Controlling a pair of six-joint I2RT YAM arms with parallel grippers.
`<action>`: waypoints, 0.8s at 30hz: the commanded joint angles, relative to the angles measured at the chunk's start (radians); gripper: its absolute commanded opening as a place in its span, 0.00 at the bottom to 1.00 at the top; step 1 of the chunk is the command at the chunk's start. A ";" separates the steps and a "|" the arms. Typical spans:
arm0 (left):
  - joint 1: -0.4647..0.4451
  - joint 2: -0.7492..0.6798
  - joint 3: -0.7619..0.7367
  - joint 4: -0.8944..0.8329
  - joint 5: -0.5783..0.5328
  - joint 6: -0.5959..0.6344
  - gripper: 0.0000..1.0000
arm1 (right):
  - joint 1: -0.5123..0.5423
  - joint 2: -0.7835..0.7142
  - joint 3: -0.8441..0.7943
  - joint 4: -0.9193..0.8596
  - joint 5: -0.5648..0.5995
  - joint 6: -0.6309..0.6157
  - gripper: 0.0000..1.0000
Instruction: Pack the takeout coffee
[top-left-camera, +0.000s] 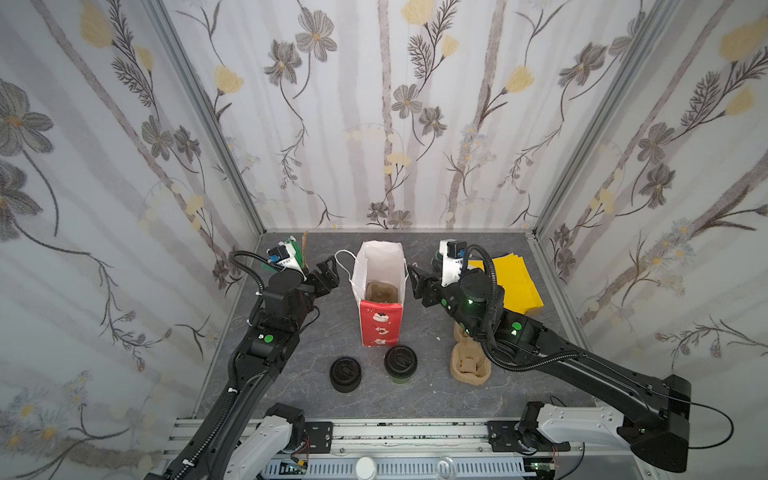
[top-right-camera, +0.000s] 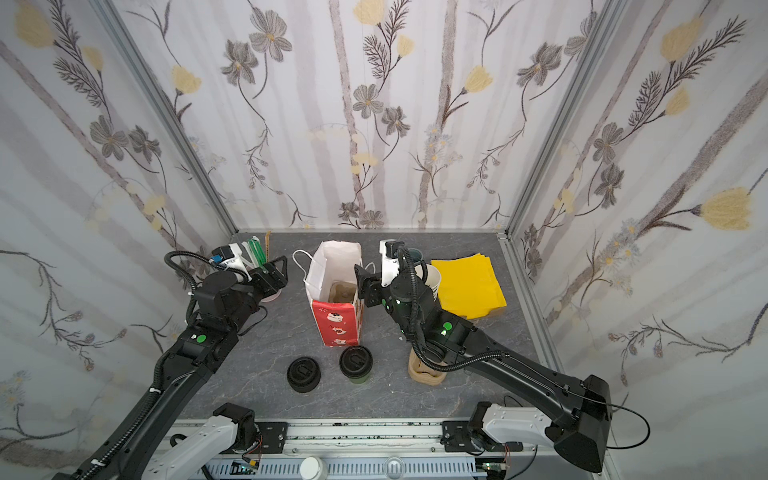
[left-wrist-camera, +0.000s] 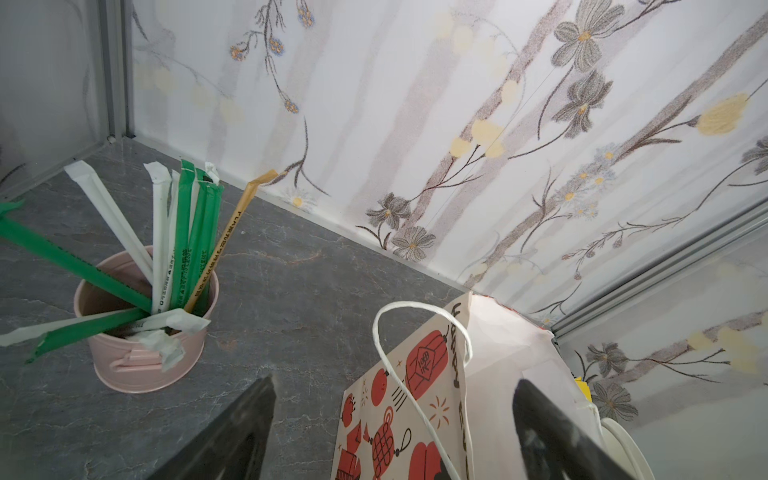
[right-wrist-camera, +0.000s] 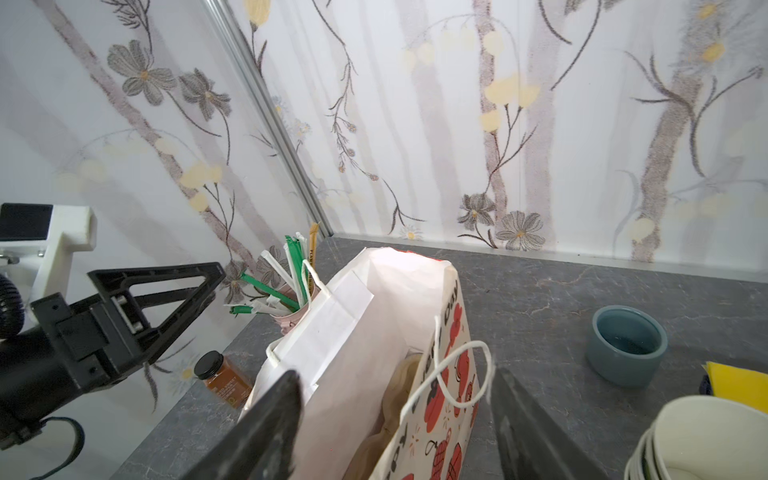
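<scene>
The left gripper (top-left-camera: 330, 274) and right gripper (top-left-camera: 415, 282) flank one open paper bag (top-left-camera: 380, 324), both jaws wide, empty. The one takeout coffee (top-left-camera: 400, 363) stands on the worktop (top-left-camera: 415, 399) before the bag, beside one stack of black lids (top-left-camera: 345, 374).

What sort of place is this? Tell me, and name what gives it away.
Probably a robot test cell dressed as a coffee takeout counter: floral-papered walls box in a grey tabletop, a lidded takeout coffee stands before an open paper bag, and a pink bucket holds wrapped straws.
</scene>
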 joint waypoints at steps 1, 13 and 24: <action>0.000 -0.017 0.007 0.040 -0.017 0.060 0.90 | -0.001 0.033 0.074 -0.019 0.000 -0.030 0.71; -0.002 -0.082 0.070 -0.175 0.237 0.026 0.89 | -0.033 0.035 0.291 -0.449 -0.006 0.156 0.69; -0.003 0.119 0.260 -0.437 0.353 0.025 0.90 | -0.052 0.223 0.545 -0.809 -0.121 0.185 0.67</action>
